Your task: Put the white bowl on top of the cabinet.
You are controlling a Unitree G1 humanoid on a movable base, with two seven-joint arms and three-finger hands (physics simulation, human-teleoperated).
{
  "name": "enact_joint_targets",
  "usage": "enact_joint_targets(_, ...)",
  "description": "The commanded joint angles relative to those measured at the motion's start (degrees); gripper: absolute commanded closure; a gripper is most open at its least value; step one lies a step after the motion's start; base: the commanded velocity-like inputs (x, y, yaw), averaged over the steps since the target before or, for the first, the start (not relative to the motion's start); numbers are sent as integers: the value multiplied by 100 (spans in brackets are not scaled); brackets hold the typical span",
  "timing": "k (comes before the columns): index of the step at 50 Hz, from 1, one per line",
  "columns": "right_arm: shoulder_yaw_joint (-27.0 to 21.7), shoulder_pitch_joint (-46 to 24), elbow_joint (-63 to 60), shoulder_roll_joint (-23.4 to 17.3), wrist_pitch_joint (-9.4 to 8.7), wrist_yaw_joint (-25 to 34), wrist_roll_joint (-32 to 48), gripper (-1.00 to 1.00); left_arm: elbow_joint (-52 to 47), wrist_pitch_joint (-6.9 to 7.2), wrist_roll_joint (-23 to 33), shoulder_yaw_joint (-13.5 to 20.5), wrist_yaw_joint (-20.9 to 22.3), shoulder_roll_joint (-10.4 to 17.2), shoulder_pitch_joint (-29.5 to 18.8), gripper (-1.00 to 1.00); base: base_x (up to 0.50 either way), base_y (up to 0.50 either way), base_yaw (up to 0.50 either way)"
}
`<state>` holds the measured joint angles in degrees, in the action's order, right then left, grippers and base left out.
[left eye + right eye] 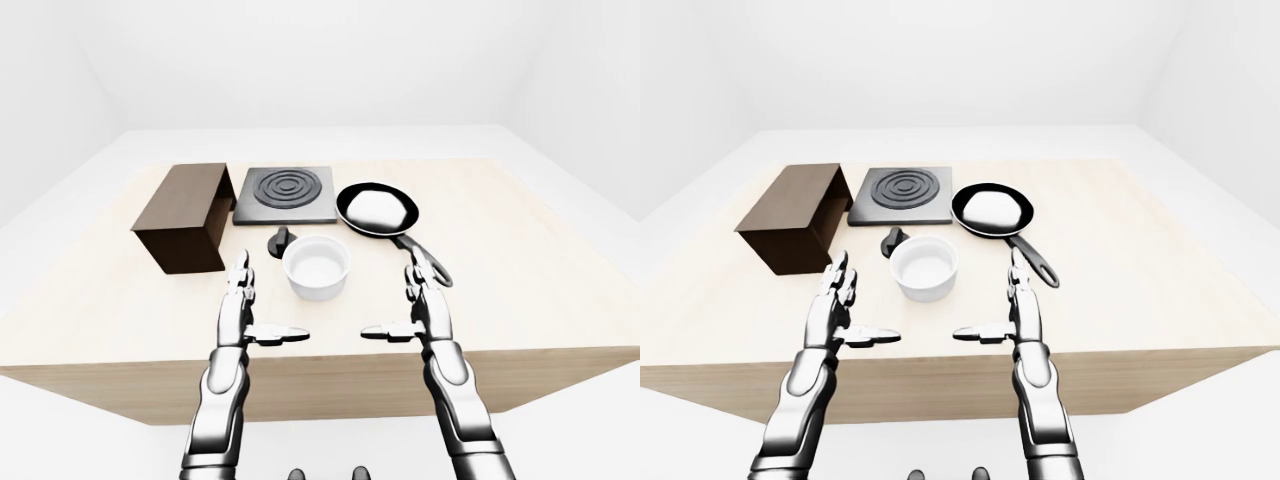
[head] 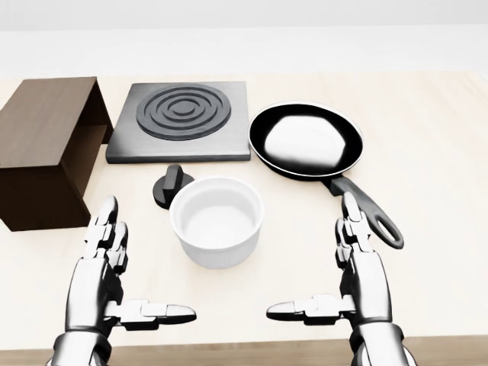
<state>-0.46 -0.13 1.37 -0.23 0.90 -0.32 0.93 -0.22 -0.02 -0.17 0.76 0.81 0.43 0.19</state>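
The white bowl point(image 2: 217, 252) stands empty and upright on the wooden table, near the middle of the head view. The dark brown cabinet point(image 2: 42, 130), an open-sided box, sits at the left, its flat top bare. My left hand point(image 2: 133, 268) hovers open below and left of the bowl, fingers pointing up the view and thumb turned inward. My right hand point(image 2: 320, 267) mirrors it, open, below and right of the bowl. Neither hand touches the bowl.
A black stove plate point(image 2: 179, 118) with ring marks lies above the bowl. A small black knob point(image 2: 169, 185) rests between plate and bowl. An empty black frying pan point(image 2: 371, 211) with a shiny bottom that looks white sits at the right, its handle beside my right hand. The table edge point(image 1: 330, 365) runs below my hands.
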Motion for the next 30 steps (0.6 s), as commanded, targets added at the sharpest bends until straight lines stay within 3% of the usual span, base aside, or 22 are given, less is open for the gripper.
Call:
enact_joint_targets(1, -12, -13, 331, -16, 237, -136, 250, -100, -84, 17, -21, 146, 123, 76, 42, -100, 0, 0, 0)
enact_joint_targets(4, 8, 7, 302, -16, 260, -168, 298, -100, -82, 8, -14, 161, 106, 74, 29, -100, 0, 0, 0)
enact_joint_targets(7, 9, -26, 296, -25, 96, -109, 269, -100, -51, -23, 27, 135, 86, 63, 28, -100, 0, 0, 0)
enact_joint_targets(18, 16, -59, 355, -18, 82, -96, 275, -100, 120, -76, 75, 104, 57, 57, -49, -100, 0, 0, 0)
enact_joint_targets(30, 37, 29, 155, -18, -4, -53, 268, -100, 129, -72, 100, 99, 57, 62, -53, -100, 23, 0, 0)
